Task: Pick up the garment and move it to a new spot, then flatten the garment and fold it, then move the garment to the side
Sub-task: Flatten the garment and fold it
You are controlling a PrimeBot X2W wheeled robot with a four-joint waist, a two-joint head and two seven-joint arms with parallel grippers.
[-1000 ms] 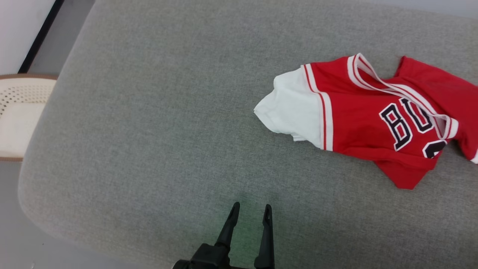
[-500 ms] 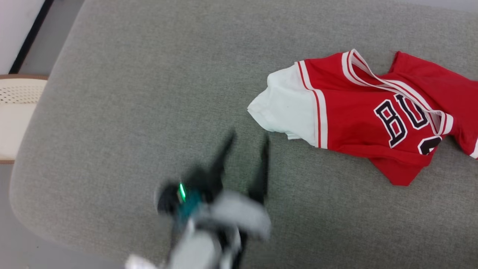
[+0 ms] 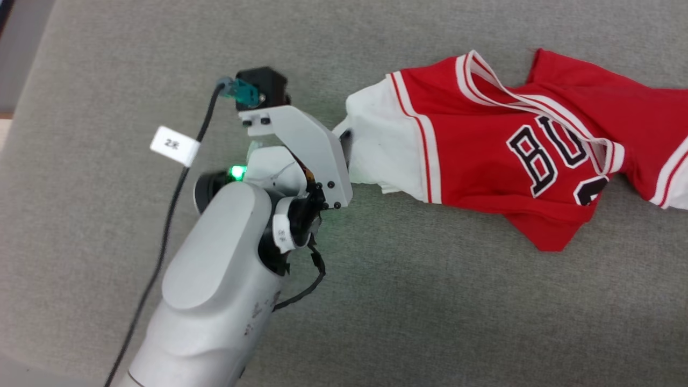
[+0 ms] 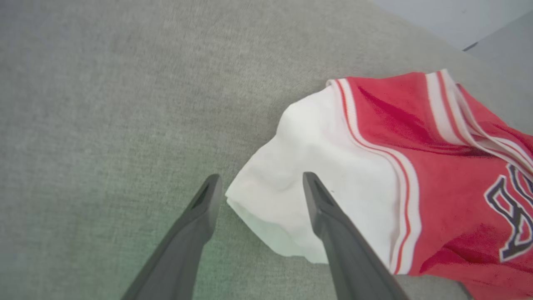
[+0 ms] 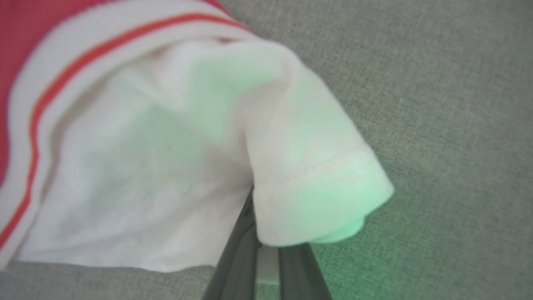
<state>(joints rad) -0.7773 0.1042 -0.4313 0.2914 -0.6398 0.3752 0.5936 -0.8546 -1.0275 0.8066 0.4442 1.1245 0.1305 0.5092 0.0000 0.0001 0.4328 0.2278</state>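
Garment (image 3: 484, 140) lies rumpled on the right part of the grey cushion (image 3: 430, 301). We have bare fabric all along the near side and out to our left, where the cushion's rounded edge drops to the floor (image 3: 16, 64). Nearest us, our left forearm (image 3: 215, 301) slants up from the lower left across that open ground, with a black cable (image 3: 161, 258) and its white tag (image 3: 173, 146) beside it. Beyond it the left gripper (image 4: 260, 178) has its fingers spread wide, with the tip of a white sleeve between them; we cannot tell whether they touch the cloth. The garment's long axis runs left to right: this sleeve points left, the collar faces the far side, and the red body passes the right edge of the head view. Our right gripper (image 5: 266, 258) is clamped together on a white sleeve's hem, and the cuff drapes over its tips. Farthest off, the cushion runs on beyond the collar.
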